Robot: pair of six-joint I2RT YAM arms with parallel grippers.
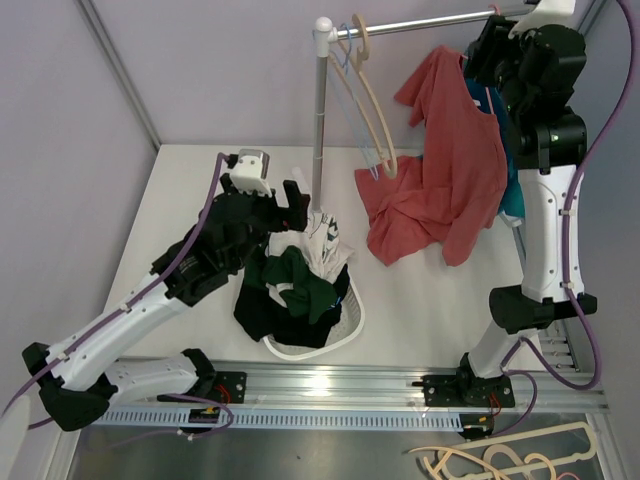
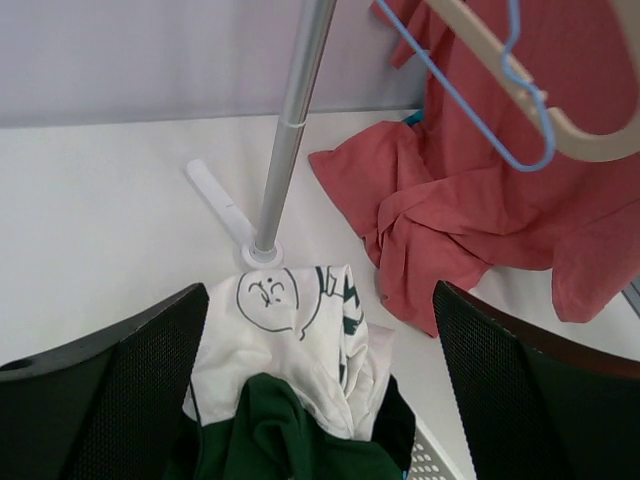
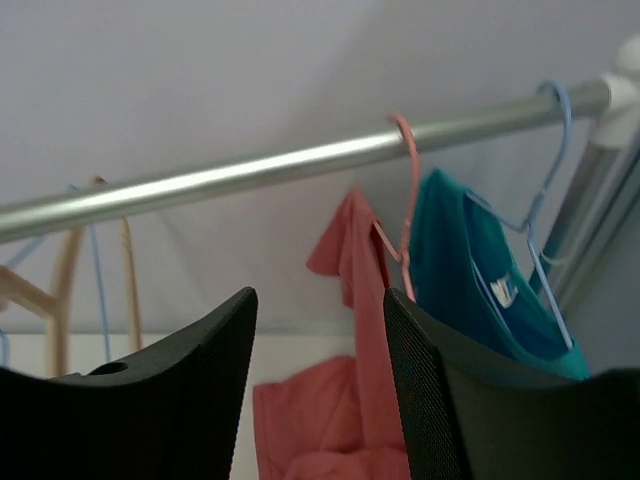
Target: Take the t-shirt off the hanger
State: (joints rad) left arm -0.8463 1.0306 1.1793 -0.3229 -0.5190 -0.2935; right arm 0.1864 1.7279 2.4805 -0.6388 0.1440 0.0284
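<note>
A salmon-red t-shirt [image 1: 445, 180] hangs from a pink hanger [image 3: 405, 190] on the metal rail [image 3: 250, 172], its lower part heaped on the table; it also shows in the left wrist view [image 2: 480, 200] and the right wrist view [image 3: 350, 400]. A teal shirt [image 3: 470, 270] hangs on a blue hanger beside it. My right gripper [image 3: 320, 400] is open, high near the rail, just in front of the red shirt's shoulder. My left gripper [image 2: 320, 400] is open above the basket of clothes, holding nothing.
A white basket [image 1: 345, 330] holds white, green and black garments [image 1: 295, 275]. The rack's upright pole [image 1: 319, 120] stands behind it. Empty beige and blue hangers [image 1: 370, 100] hang on the rail. More hangers [image 1: 500, 460] lie below the table's front edge.
</note>
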